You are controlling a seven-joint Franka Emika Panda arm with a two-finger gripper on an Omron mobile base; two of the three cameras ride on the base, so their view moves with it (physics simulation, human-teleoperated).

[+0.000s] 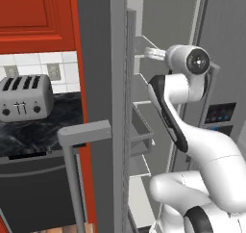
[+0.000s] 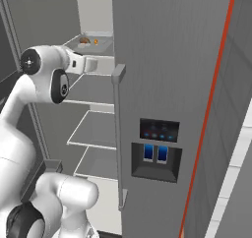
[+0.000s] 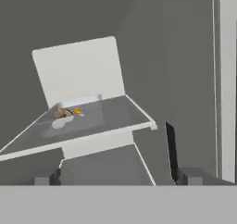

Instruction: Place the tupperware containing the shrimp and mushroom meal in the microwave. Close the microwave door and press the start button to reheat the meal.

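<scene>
The tupperware [image 3: 69, 119] is a shallow pale container on an upper shelf of the open fridge, with the small brown and orange pieces of the shrimp and mushroom meal [image 3: 65, 113] inside it. The right base view shows the tupperware [image 2: 91, 44] on the top shelf, just beyond my hand. My gripper [image 3: 115, 176] is open and holds nothing. It stays short of the shelf's front edge, somewhat below and to the right of the container. In the left base view the gripper [image 1: 152, 53] reaches into the fridge. The microwave and its door are out of view.
Wire-edged fridge shelves [image 2: 96, 129] stack below the top one. The closed fridge door [image 2: 162, 109], with a dispenser panel, stands on the right. The open fridge door [image 1: 103, 83] is on the left. Beyond it are a toaster [image 1: 25, 97] on a dark counter and a red cabinet [image 1: 33, 15].
</scene>
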